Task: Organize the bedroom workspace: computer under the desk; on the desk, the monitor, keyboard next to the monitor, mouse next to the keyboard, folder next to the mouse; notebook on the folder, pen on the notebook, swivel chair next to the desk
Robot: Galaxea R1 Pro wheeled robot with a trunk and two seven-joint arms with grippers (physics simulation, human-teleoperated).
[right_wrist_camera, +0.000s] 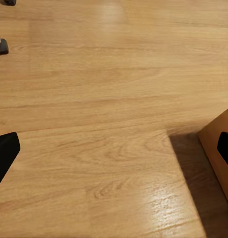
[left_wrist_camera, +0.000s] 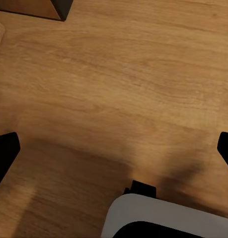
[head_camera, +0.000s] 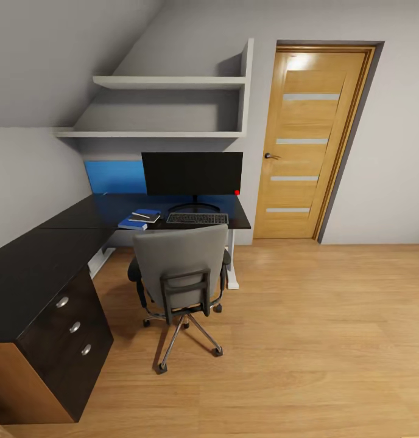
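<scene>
On the desk (head_camera: 81, 216), I note the monitor (head_camera: 192, 173) standing at the back with the keyboard (head_camera: 197, 218) in front of it, within typing reach. Beside the keyboard lies the folder (head_camera: 135, 222), notebook (head_camera: 146, 216) stacked on it (pen too small to confirm). Close against the desk sits the swivel chair (head_camera: 180, 271). Both wrist views face wooden floor (right_wrist_camera: 114, 99); left gripper (left_wrist_camera: 114, 148) and right gripper (right_wrist_camera: 114, 148) stand spread, holding nothing.

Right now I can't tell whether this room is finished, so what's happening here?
Nothing is being handled. The left tool and right tool hang open over bare wood floor. On the desk stand the monitor and keyboard, with the blue folder left of the keyboard, the notebook and pen stacked on it. The swivel chair is pulled up close.
</scene>
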